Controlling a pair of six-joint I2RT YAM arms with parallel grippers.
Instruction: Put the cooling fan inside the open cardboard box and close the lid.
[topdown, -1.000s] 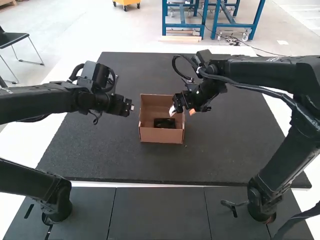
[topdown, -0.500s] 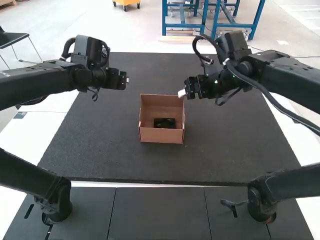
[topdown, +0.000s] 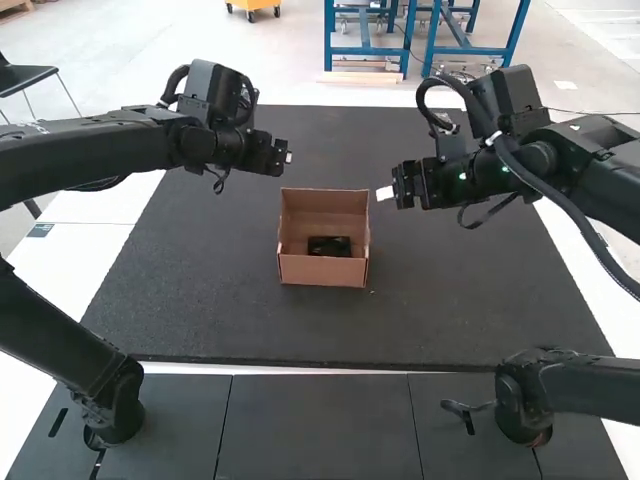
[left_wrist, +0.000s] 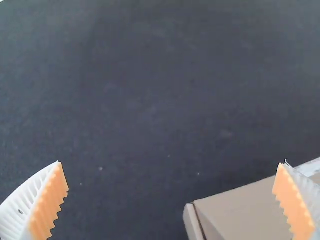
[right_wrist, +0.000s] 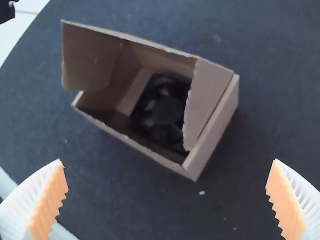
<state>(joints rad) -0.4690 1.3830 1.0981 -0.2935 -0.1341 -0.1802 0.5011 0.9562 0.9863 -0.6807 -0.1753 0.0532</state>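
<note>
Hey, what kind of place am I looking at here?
Probably a robot test bench: the left gripper and right gripper hang open above a black mat on a table, where an open cardboard box holds a cooling fan.

I see a black mat (topdown: 180, 300) covering most of the white table (topdown: 45, 265); a pale speck (right_wrist: 201, 192) lies near the mat's middle.

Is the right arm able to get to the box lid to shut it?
Probably yes. The open right gripper hangs just beside the cardboard box, nothing lies between them, and the lid stands up.
</note>
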